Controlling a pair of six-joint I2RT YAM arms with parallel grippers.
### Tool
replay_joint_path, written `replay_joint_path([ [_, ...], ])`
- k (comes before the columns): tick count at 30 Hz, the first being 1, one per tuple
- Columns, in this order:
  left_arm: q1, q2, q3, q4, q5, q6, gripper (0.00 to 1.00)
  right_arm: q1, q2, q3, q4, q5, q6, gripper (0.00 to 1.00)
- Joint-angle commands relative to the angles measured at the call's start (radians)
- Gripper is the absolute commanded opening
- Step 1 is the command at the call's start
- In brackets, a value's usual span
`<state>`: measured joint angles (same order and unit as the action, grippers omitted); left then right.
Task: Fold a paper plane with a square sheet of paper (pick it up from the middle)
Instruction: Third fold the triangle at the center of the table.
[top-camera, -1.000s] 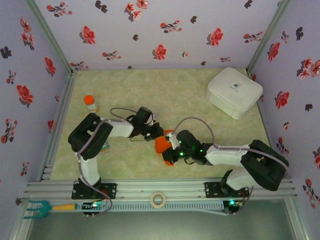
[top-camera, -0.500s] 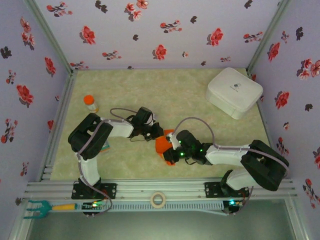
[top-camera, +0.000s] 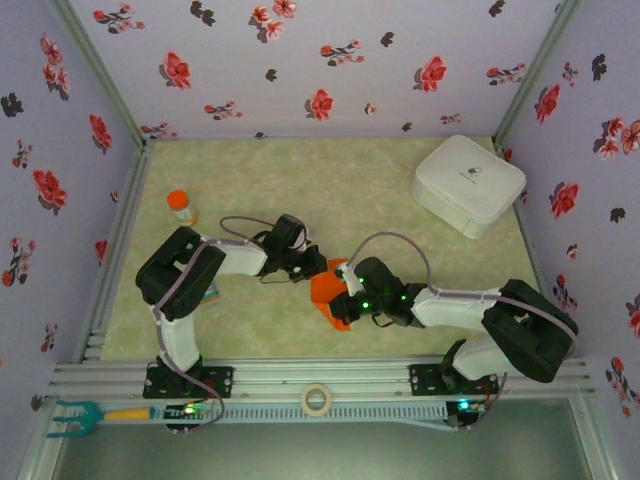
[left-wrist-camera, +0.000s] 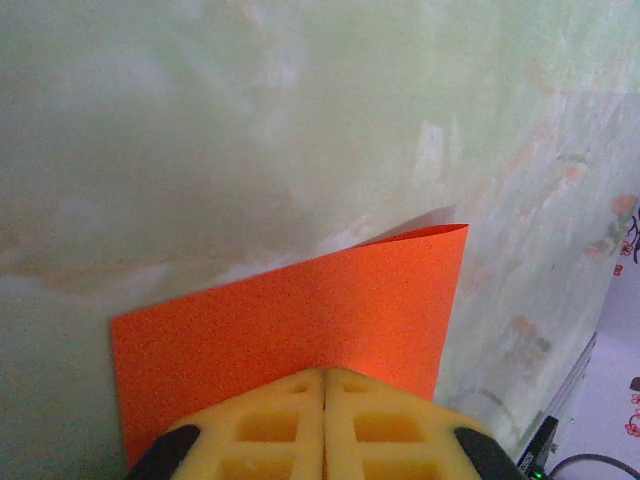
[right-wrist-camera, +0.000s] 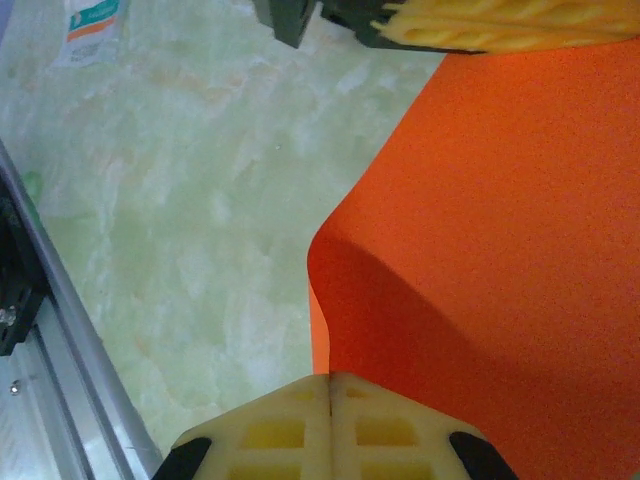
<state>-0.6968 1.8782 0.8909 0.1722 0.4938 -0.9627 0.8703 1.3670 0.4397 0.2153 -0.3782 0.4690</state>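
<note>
The square sheet of paper rests on the worktop between the two arms, partly lifted by the right one. It lies on the near half, about midway between the left and right edges.

The left end effector is clamped on the sheet's far-left side. In the left wrist view its yellow fingers are pressed flat together, with the orange sheet rising from between them and one far corner curling slightly.

The right end effector is likewise closed on the sheet, on its near-right side. In the right wrist view its pale fingers meet on the paper's edge. From there the sheet bows away toward the left end effector's fingers at the top of that view.

A white case sits in the far right corner. An orange-capped bottle stands near the left edge. A printed packet lies nearer the front on that side, beside the left arm. A roll of tape rests on the frame in front of the near edge.
</note>
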Motion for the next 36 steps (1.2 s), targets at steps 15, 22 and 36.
replay_joint_path([
  [15, -0.007, 0.022, 0.002, -0.108, -0.044, 0.017, 0.07, -0.028, 0.034, 0.077, -0.13, 0.135, -0.029, 0.01],
  [22, -0.006, 0.016, -0.001, -0.108, -0.045, 0.017, 0.07, -0.028, 0.057, 0.094, -0.152, 0.153, -0.033, 0.02],
  [36, -0.005, 0.015, 0.0, -0.106, -0.047, 0.016, 0.06, -0.027, 0.057, 0.103, -0.182, 0.186, -0.022, 0.02],
])
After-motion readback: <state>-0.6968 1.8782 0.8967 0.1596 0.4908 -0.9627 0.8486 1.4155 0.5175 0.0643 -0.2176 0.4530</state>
